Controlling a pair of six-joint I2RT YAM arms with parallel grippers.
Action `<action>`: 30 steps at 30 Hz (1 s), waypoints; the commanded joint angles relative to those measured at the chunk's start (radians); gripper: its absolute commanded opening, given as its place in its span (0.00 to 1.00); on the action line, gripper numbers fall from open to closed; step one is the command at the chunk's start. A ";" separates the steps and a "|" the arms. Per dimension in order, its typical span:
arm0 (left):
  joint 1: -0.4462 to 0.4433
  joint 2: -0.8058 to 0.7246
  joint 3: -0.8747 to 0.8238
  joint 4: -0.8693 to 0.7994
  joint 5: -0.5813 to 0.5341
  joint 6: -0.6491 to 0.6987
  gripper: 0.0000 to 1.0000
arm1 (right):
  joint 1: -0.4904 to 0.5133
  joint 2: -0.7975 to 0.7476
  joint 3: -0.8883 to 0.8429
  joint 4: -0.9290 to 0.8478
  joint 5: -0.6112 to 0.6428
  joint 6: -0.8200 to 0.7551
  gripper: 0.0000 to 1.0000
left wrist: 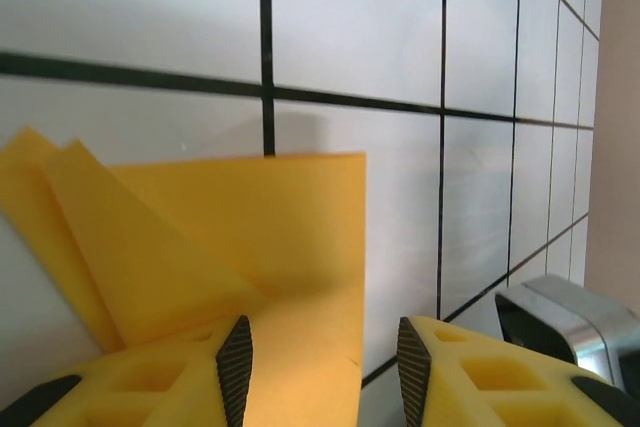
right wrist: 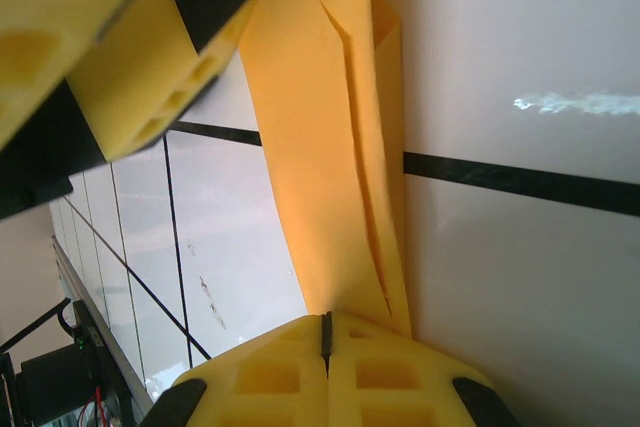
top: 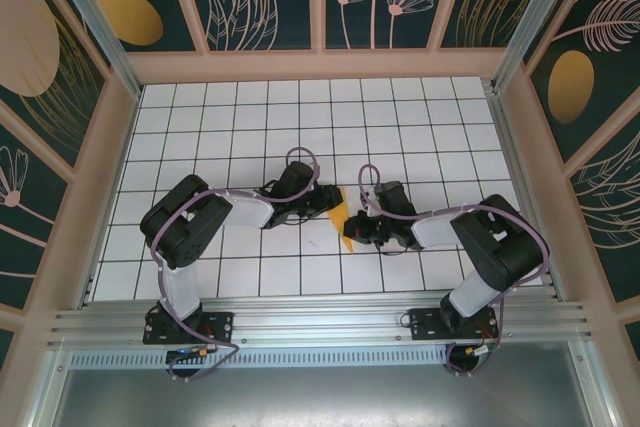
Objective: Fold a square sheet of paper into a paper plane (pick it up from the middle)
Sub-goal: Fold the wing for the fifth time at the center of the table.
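The square sheet of paper (top: 343, 211) is orange-yellow and partly folded into a narrow strip, lying on the white grid table (top: 300, 127) between both arms. In the left wrist view the paper (left wrist: 250, 237) has a raised flap at the left, and its straight right edge runs between my fingers. My left gripper (left wrist: 324, 367) is open and straddles that edge; from above it (top: 325, 203) sits at the paper's left side. My right gripper (right wrist: 325, 332) is shut, its tips against the near end of the layered paper (right wrist: 330, 147). From above, the right gripper (top: 354, 233) is at the paper's lower end.
Pink-framed walls (top: 320, 65) with a dark floral pattern enclose the table on three sides. An aluminium rail (top: 320, 322) carrying both arm bases runs along the near edge. A left finger (right wrist: 150, 57) hangs close above the paper in the right wrist view.
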 commanded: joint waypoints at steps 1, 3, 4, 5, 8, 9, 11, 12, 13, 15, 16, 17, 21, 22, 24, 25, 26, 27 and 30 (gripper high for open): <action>0.047 0.049 0.016 -0.093 -0.095 0.061 0.46 | 0.006 0.052 -0.051 -0.126 0.084 -0.002 0.01; 0.055 0.055 0.027 -0.102 -0.094 0.068 0.46 | 0.005 0.050 -0.052 -0.128 0.085 -0.001 0.01; 0.061 0.058 0.033 -0.108 -0.096 0.073 0.46 | 0.004 0.049 -0.052 -0.128 0.085 -0.001 0.01; 0.065 0.062 0.040 -0.112 -0.097 0.079 0.46 | 0.004 0.048 -0.052 -0.128 0.084 -0.001 0.01; 0.077 0.071 0.044 -0.118 -0.095 0.091 0.46 | 0.004 0.048 -0.052 -0.128 0.085 -0.001 0.01; 0.081 0.071 0.043 -0.118 -0.099 0.097 0.46 | 0.004 0.048 -0.052 -0.128 0.085 -0.001 0.01; 0.091 0.069 0.038 -0.118 -0.106 0.108 0.46 | 0.004 0.047 -0.054 -0.127 0.085 -0.001 0.01; 0.094 0.067 0.036 -0.117 -0.106 0.115 0.47 | 0.004 0.047 -0.055 -0.126 0.085 0.000 0.01; 0.098 0.065 0.036 -0.119 -0.107 0.124 0.47 | 0.005 0.047 -0.057 -0.124 0.085 0.000 0.01; 0.106 0.060 0.038 -0.119 -0.113 0.139 0.47 | 0.005 0.049 -0.058 -0.121 0.085 0.002 0.01; 0.110 0.058 0.040 -0.123 -0.117 0.148 0.47 | 0.004 0.048 -0.060 -0.120 0.085 0.003 0.01; 0.114 0.057 0.044 -0.127 -0.119 0.155 0.48 | 0.004 0.049 -0.060 -0.119 0.085 0.005 0.01; 0.134 0.047 0.082 -0.157 -0.118 0.195 0.48 | 0.005 0.047 -0.058 -0.114 0.082 0.006 0.01; 0.140 0.038 0.083 -0.174 -0.124 0.209 0.49 | 0.005 0.047 -0.055 -0.113 0.081 0.006 0.01; 0.144 0.019 0.137 -0.225 -0.148 0.232 0.50 | 0.005 0.047 -0.047 -0.116 0.081 0.006 0.01; 0.148 0.008 0.154 -0.252 -0.161 0.247 0.50 | 0.004 0.046 -0.044 -0.116 0.079 0.006 0.02; 0.147 -0.003 0.168 -0.277 -0.168 0.258 0.50 | 0.004 0.046 -0.040 -0.119 0.079 0.006 0.02; 0.147 -0.018 0.179 -0.299 -0.173 0.269 0.51 | 0.005 0.044 -0.036 -0.119 0.078 0.005 0.02; 0.147 -0.077 0.158 -0.312 -0.150 0.268 0.51 | 0.005 0.027 -0.019 -0.124 0.068 0.001 0.03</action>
